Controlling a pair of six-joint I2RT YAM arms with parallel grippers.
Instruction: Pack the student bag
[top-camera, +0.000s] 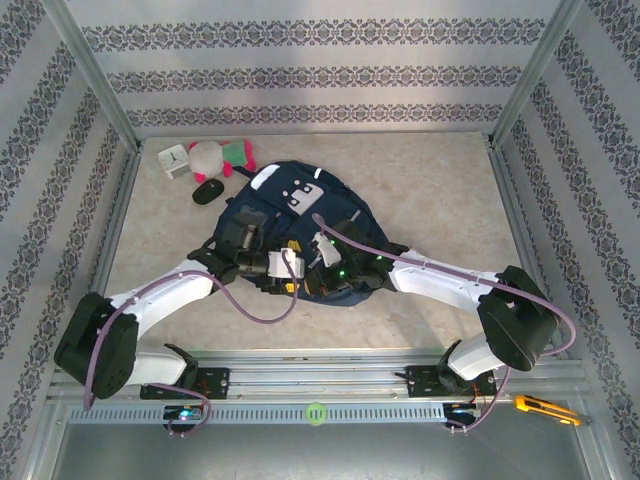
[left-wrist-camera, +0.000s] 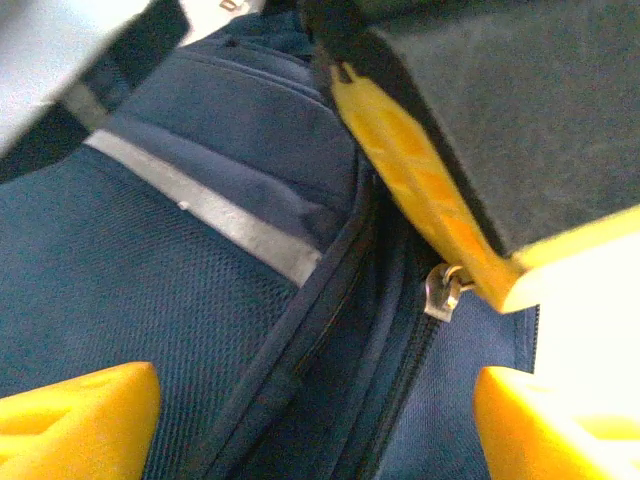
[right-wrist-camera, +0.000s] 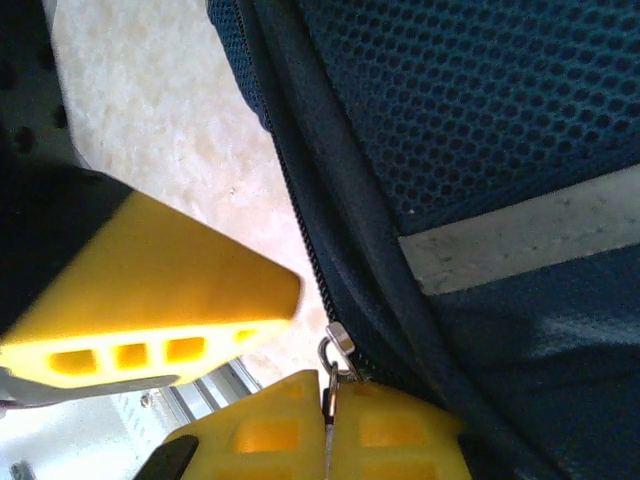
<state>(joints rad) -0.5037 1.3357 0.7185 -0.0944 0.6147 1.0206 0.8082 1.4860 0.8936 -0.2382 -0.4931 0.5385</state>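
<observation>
The student bag (top-camera: 290, 215), navy with pale patches, lies in the middle of the table, and both arms meet at its near edge. My right gripper (right-wrist-camera: 328, 388) is shut on the metal zip pull (right-wrist-camera: 335, 352) of the bag's zip, beside a pale reflective stripe (right-wrist-camera: 520, 240). My left gripper (left-wrist-camera: 320, 430) hangs open just above the bag's fabric (left-wrist-camera: 150, 290), its yellow fingers (left-wrist-camera: 80, 415) either side of the zip track. In the left wrist view the right gripper's finger (left-wrist-camera: 420, 190) pinches that zip pull (left-wrist-camera: 443, 290). In the top view the left gripper (top-camera: 292, 272) and right gripper (top-camera: 322, 260) are close together.
At the back left lie a white cube (top-camera: 173, 160), a pink and green plush toy (top-camera: 222, 155) and a black mouse (top-camera: 207, 192). A yellow utility knife (top-camera: 545, 408) and a green ring (top-camera: 316, 412) rest on the front rail. Patterned walls enclose the table.
</observation>
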